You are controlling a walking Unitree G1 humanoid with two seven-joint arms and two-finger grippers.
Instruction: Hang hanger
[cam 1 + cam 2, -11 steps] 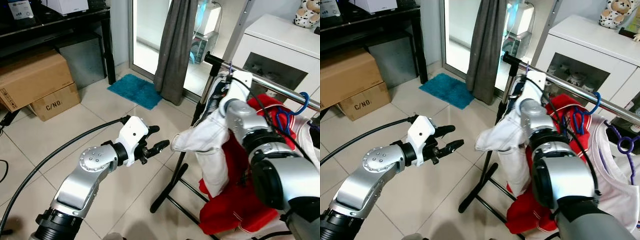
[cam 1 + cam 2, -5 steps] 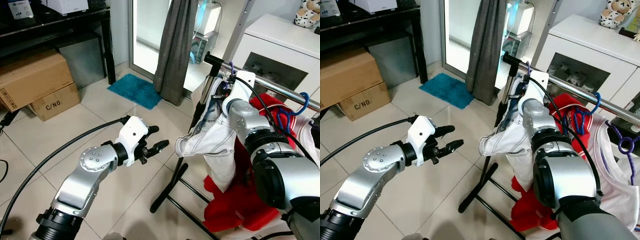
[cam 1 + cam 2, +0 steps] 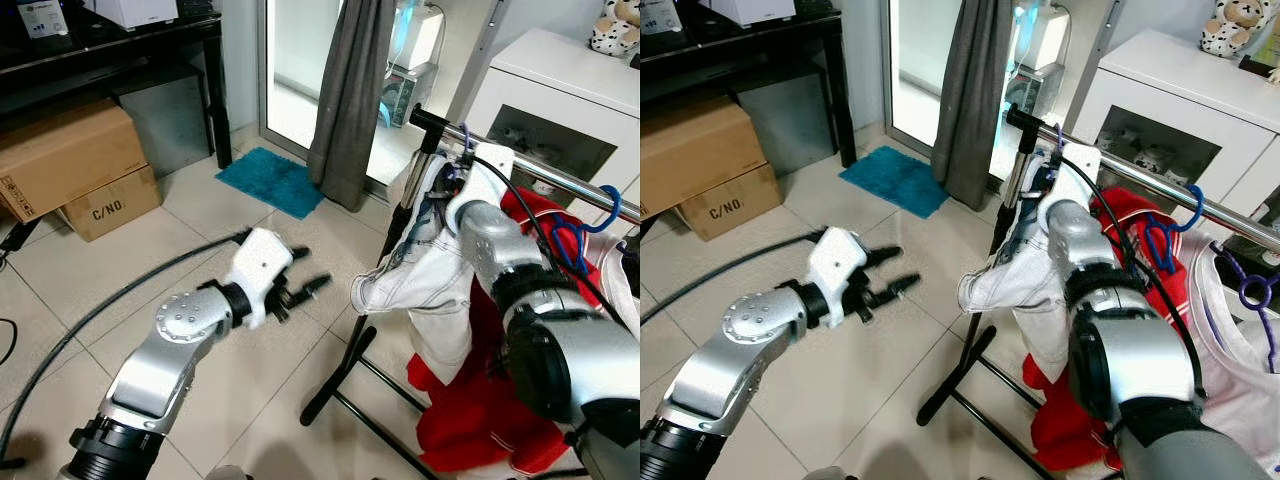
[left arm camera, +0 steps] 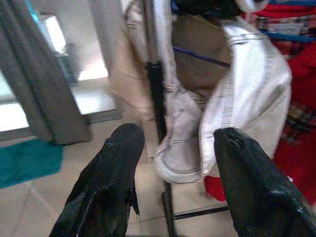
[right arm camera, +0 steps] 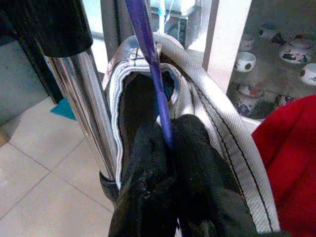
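Beside our right gripper (image 5: pixel 165 148) stands the chrome rail (image 5: pixel 84 94), upright in the wrist view. Its fingers (image 5: pixel 200 163) clamp the purple hanger (image 5: pixel 148 64), whose stem runs straight out beyond the fingertips, through the white garment (image 3: pixel 425 285). Our left gripper (image 3: pixel 303 284) hovers spread, empty.

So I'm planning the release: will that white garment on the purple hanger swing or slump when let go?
Probably floppy: the white garment sags in folds below the right gripper, shut on the purple hanger. It looks light and may sway on the rail.
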